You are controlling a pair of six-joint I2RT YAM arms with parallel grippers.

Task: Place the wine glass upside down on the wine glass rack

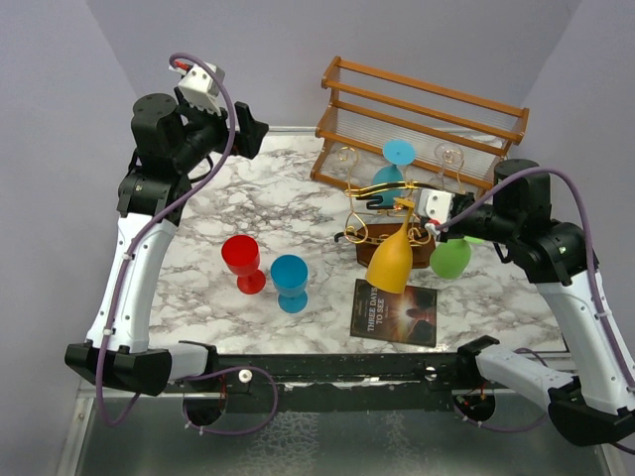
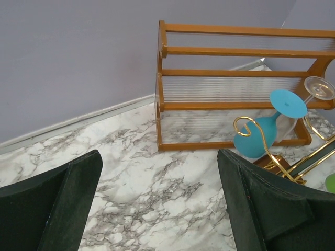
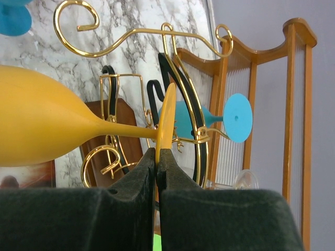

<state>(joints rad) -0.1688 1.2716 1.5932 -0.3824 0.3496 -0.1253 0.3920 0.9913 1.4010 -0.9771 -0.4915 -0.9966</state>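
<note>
The right gripper fills the foreground, its dark fingers pinched nearly shut on the foot rim of the yellow wine glass. Stem and bowl stretch away leftward. The foot sits just beside the black bar of the wine glass rack — nearly hung. The left gripper hangs well apart — wide open, empty.

This is a robot test cell in a lab. Plain lilac-grey walls box in a marble-patterned table from 9 through 12 to 3 o'clock. At 6 o'clock the left arm and right arm, trailing cables, are bolted to a black rail. Odd props stand about: a red goblet, a blue goblet and a book.
</note>
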